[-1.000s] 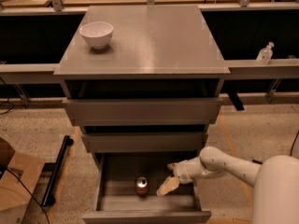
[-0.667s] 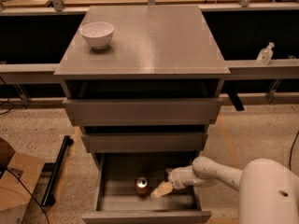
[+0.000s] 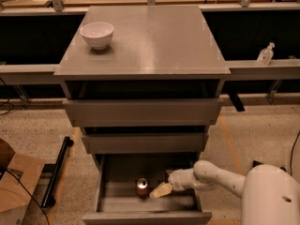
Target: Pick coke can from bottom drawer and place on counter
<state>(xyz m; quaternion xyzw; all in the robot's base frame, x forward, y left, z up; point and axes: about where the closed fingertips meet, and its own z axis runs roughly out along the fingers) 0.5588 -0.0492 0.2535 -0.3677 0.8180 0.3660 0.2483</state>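
Note:
The bottom drawer (image 3: 112,205) of the grey cabinet stands pulled open. The coke can (image 3: 142,187) stands upright inside it, left of centre, its silver top showing. My gripper (image 3: 160,191) reaches into the drawer from the right on a white arm, its pale fingers just to the right of the can, close beside it and not around it. The counter (image 3: 154,41) is the flat grey top of the cabinet above.
A white bowl (image 3: 97,34) sits on the counter's back left. Two shallower drawers (image 3: 143,112) above stick out slightly. A clear bottle (image 3: 265,54) stands on the right rail shelf. A cardboard box (image 3: 16,186) and a black bar (image 3: 57,170) lie on the floor at left.
My gripper has moved down inside the bottom drawer, just beside the can. The can has not moved.

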